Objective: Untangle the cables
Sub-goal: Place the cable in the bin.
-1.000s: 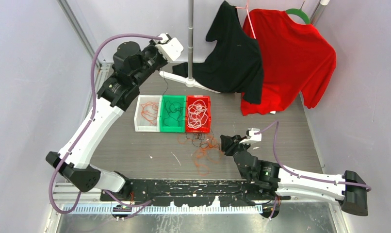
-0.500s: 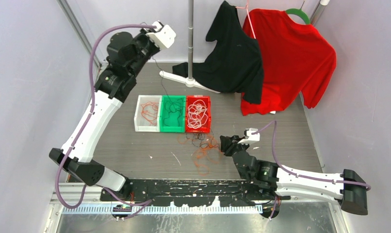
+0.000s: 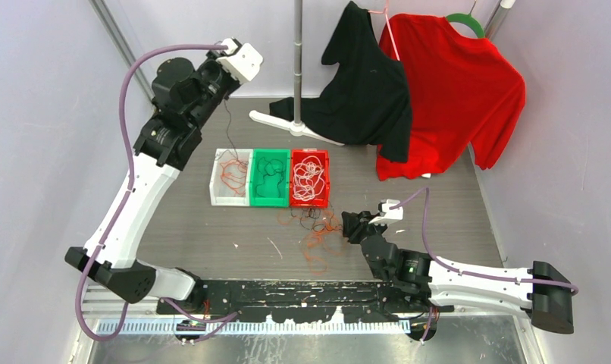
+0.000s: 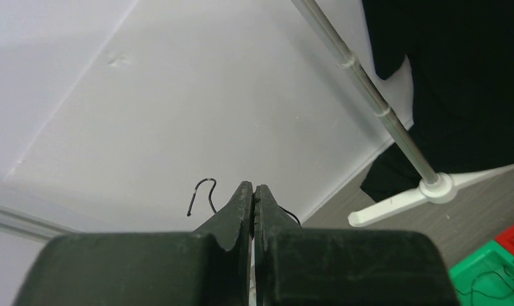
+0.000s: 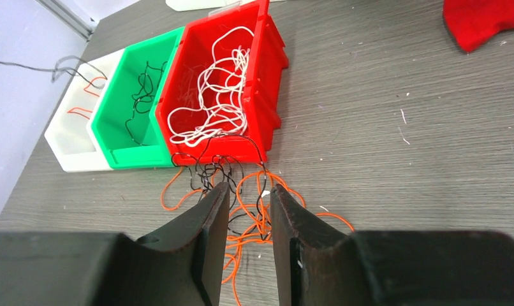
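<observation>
Up at the far left corner, the left gripper (image 4: 253, 191) is clenched on a thin black cable (image 3: 230, 125) (it trails down toward the row of white, green and red plastic bins (image 3: 268, 202)). Nearer the near edge, the right gripper (image 5: 248, 191) hovers, jaws spread, over tangled orange-red and black cables (image 3: 318, 241).

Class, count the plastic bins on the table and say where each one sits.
3. Seen from above, they stand side by side in a row: the white bin on the left, the green bin in the middle, the red bin on the right. None appears hidden.

Glossy plastic red bin (image 5: 273, 75), matt table (image 5: 401, 83)
</observation>
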Tool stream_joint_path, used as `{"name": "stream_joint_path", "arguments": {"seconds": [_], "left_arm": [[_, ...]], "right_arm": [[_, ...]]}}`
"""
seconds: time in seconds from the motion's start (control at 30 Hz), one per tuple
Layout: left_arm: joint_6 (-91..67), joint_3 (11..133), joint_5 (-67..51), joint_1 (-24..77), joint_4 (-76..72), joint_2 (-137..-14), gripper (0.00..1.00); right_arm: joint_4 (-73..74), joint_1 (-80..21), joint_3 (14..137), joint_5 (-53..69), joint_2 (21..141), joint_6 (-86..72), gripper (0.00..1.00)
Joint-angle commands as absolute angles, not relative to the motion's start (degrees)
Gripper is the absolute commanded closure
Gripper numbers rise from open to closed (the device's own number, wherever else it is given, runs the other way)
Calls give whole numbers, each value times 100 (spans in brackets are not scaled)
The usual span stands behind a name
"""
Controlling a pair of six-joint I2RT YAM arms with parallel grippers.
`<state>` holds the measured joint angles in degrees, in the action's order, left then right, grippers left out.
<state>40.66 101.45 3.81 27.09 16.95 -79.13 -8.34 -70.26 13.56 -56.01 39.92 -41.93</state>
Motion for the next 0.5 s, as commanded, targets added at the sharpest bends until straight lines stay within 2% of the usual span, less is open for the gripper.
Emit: {"name": "stream_joint_path", "arguments": {"seconds": [0.0, 0.47], "left_arm": [[3771, 9835, 88, 2720, 1672, -7723, 100], [4217, 10609, -4, 2725, 1251, -7898, 100]], "right_arm": [[-1099, -7018, 1581, -5742, 3999, -4154, 64], [-1011, -7023, 1502, -5726, 3878, -4203, 65]]}}
